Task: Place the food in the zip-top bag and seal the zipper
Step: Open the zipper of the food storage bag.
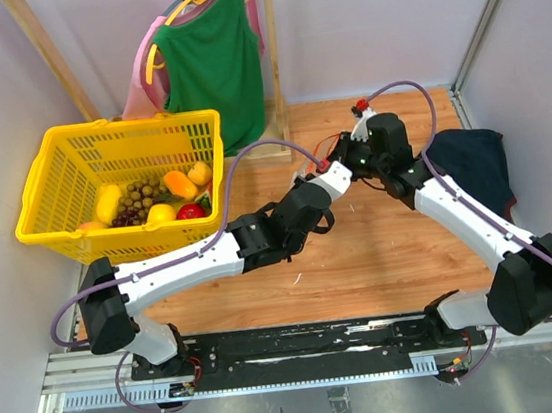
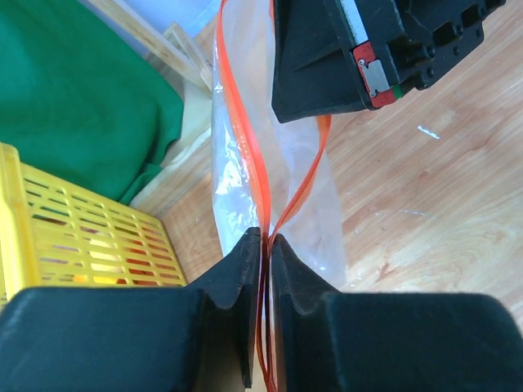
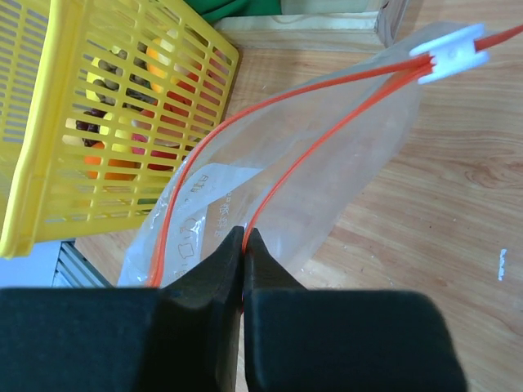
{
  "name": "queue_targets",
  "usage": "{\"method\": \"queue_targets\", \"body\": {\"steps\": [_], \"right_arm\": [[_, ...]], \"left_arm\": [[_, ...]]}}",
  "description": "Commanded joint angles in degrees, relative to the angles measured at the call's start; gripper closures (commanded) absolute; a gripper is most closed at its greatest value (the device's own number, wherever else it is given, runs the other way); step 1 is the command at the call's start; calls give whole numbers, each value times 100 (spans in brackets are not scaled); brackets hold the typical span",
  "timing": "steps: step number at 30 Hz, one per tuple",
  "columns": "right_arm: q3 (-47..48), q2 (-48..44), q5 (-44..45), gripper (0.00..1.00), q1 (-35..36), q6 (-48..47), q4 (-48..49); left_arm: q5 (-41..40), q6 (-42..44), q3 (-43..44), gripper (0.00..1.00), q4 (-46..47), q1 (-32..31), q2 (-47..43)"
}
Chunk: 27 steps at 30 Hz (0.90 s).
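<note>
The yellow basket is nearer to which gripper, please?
Left. The left gripper sits right of the yellow basket; the right gripper lies farther right, toward the navy cloth.

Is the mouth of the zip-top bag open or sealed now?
Open: the two zipper strips of the zip-top bag bow apart, meeting only at the white slider.

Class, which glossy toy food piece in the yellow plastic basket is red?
The red piece at the basket's near right corner; neighbours are yellow, orange or dark grapes.
</note>
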Motion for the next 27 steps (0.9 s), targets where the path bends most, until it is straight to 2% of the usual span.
{"method": "queue_targets", "body": {"steps": [1,8,10,13,20,27], "right_arm": [[-83,-216,-7,99,-66,-102,147],[-249,-609,224,99,-61,-546,203],[-257,-708,276,100,-50,-738,125],[-328,-894,451,99,22,-950,82],[-463,-1274,1039,100,350,-1435,-48],[-544,-1351,1525,99,738,-1748,-77]], "left_arm": [[78,-332,195,79,-51,-94,14],[536,-813,54,40,41,-91,-365],[640,-974,38,30,118,-95,-492],[653,-1219,46,21,242,-98,-597],[351,-2065,254,8,288,-11,-472],[1090,-3150,307,6,381,462,-315]]}}
